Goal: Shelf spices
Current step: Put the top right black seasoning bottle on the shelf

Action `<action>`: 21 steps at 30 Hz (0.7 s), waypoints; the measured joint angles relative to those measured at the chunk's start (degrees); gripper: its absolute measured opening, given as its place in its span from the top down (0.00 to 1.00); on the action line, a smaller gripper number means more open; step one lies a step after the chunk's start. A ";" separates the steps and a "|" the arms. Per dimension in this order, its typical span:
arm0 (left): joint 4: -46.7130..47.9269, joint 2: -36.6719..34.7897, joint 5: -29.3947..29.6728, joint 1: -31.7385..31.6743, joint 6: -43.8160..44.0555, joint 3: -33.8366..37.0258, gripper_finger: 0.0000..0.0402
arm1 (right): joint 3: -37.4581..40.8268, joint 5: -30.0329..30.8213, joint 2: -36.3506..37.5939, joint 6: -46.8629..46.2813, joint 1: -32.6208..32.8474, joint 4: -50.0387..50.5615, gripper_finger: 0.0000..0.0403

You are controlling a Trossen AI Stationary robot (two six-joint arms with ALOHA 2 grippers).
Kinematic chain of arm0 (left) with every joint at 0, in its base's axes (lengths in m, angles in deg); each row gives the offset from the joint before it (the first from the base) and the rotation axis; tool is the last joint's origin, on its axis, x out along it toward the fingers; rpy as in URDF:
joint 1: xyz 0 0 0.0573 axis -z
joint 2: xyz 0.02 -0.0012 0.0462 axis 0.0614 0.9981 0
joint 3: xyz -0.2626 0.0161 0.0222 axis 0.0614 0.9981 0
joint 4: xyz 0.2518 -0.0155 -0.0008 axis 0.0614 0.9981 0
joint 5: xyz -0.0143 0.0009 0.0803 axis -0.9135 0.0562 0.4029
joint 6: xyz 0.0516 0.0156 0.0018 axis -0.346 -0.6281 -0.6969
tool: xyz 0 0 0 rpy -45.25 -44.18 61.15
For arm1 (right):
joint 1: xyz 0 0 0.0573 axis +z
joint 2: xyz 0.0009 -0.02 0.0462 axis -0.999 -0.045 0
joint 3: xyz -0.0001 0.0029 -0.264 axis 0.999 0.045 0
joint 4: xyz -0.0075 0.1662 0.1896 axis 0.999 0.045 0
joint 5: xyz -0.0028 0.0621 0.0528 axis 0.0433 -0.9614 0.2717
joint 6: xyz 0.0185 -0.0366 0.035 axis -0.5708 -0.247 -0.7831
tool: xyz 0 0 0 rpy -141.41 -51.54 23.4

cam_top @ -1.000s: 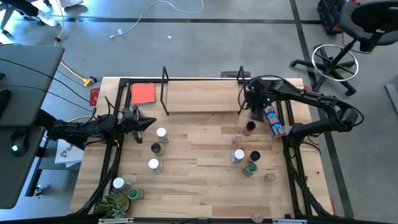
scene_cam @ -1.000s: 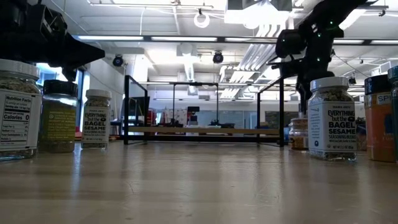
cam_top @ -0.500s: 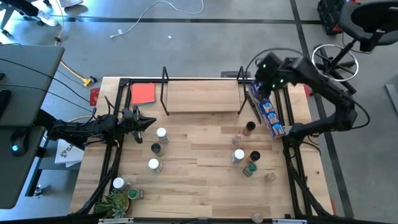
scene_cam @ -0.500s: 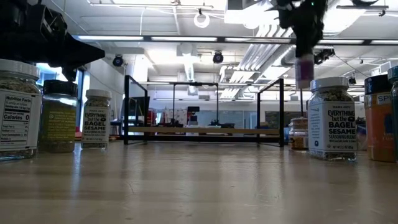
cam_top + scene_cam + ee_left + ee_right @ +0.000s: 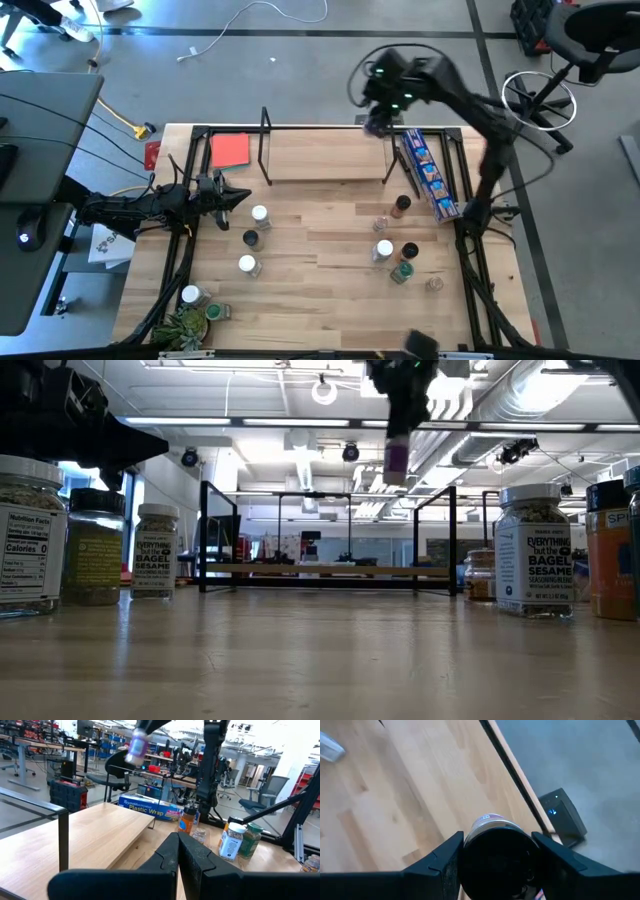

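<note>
Wood table [image 5: 320, 300] carries shelf [image 5: 325, 155], red card [image 5: 230, 150], blue packet [image 5: 428, 180], spice jars [image 5: 383, 251], potted plant [image 5: 185, 325].

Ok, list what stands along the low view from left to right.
Clear white-lidded jar → dark-lidded jar of greenish contents → small bagel-sesame jar → wood shelf with black wire ends → big bagel-sesame jar → orange jar.

Both arms are built of dark, nearly black links joined by rounded joint housings. Thin black cables are looped along the right arm [image 5: 470, 100], and small green lights are lit on its wrist housing. The left arm [image 5: 130, 207] is slender, and black cables are seen beside it. The left gripper [image 5: 181, 862] is formed of two flat, matte black fingers, and the right gripper [image 5: 497, 865] of two broad, angular black fingers [image 5: 442, 857]
</note>
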State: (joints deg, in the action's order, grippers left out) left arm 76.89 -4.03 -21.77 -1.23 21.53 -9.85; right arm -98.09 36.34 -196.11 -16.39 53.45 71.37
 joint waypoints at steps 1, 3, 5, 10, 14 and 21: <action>-0.02 0.00 0.01 0.00 0.00 0.00 1.00 | -1.11 0.03 -2.21 0.66 -0.12 0.01 0.52; -0.02 0.00 0.00 0.00 0.02 0.00 1.00 | -2.66 0.04 -6.05 1.96 -0.50 -0.61 0.52; -0.02 0.00 0.00 0.00 0.02 0.00 1.00 | -3.41 0.01 -9.31 3.43 -0.94 -1.70 0.52; 0.00 0.00 0.00 0.02 0.00 0.00 1.00 | -3.04 -0.53 -15.02 5.81 -3.01 -6.50 0.52; 0.00 -0.01 0.00 0.00 -0.01 0.00 1.00 | -3.02 -1.90 -18.26 6.28 -5.33 -8.76 0.52; 0.00 0.00 0.00 0.01 -0.02 0.00 1.00 | -3.02 -5.06 -21.17 6.40 -9.02 -8.85 0.52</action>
State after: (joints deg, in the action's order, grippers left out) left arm 76.89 -4.03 -21.77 -1.23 21.51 -9.85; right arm -101.11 31.28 -217.27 -9.99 44.43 62.52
